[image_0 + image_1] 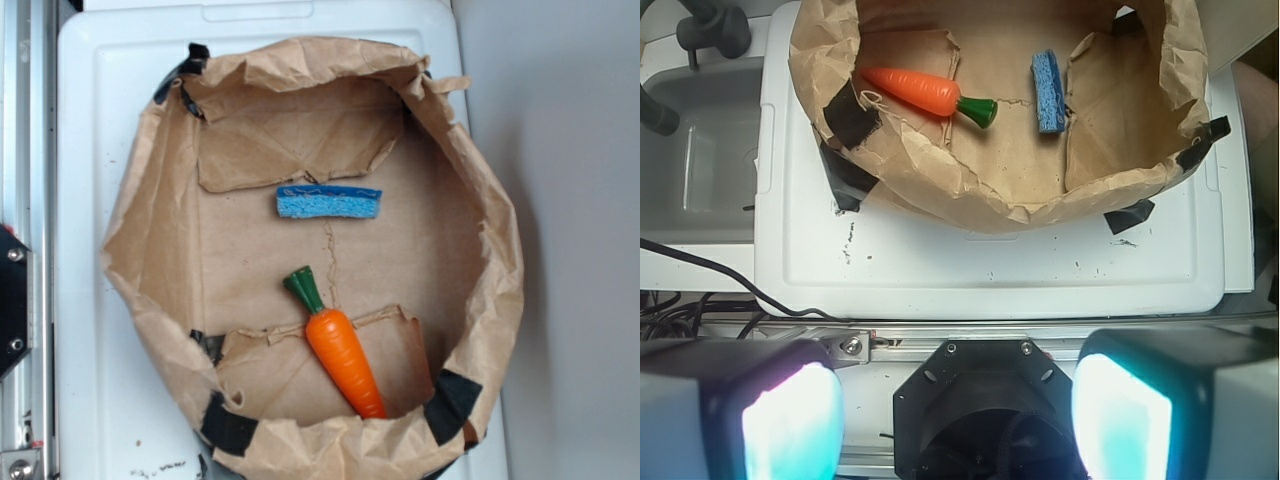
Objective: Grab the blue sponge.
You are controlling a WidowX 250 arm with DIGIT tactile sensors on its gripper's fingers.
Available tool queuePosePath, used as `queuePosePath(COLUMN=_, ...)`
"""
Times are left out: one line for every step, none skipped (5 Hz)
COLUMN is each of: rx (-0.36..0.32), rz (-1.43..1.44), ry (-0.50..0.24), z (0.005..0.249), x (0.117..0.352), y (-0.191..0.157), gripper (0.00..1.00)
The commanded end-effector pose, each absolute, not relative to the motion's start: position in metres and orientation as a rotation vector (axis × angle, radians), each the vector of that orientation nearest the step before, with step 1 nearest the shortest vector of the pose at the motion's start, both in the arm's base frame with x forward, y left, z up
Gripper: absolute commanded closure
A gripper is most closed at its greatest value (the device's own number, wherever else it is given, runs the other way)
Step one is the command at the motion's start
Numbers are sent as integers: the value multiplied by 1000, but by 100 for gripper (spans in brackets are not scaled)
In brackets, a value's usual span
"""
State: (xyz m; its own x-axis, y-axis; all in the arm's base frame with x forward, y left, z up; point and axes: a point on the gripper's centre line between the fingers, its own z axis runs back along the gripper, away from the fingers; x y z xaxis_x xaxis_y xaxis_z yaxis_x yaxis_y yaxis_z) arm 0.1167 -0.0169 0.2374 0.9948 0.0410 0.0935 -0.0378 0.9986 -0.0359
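The blue sponge (329, 202) stands on its long narrow edge on the brown paper inside the paper-lined basket (150, 240), near its far middle, light blue with a darker blue layer along its far edge. In the wrist view the sponge (1047, 92) lies right of the carrot. My gripper (958, 415) is open and empty, its two pads (790, 425) wide apart, high above the robot's base mount and well back from the basket. The gripper does not show in the exterior view.
An orange toy carrot (340, 350) with a green top lies in the near part of the basket, also in the wrist view (925, 92). The basket sits on a white plastic lid (990, 270). A grey sink (700, 160) is left of it. Paper walls stand crumpled all round.
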Motion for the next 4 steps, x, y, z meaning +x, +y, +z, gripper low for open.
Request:
queuePosePath(rx=-34, rz=39, ry=-94, z=237, x=117, y=-17, gripper=0)
queuePosePath(rx=-59, rz=64, ry=-95, z=234, x=167, y=-11, gripper=0)
queuePosePath(rx=-78, rz=128, ry=-110, z=230, x=216, y=-4, gripper=0)
queuePosePath(rx=-81, rz=136, ry=-134, z=213, x=266, y=8, gripper=0)
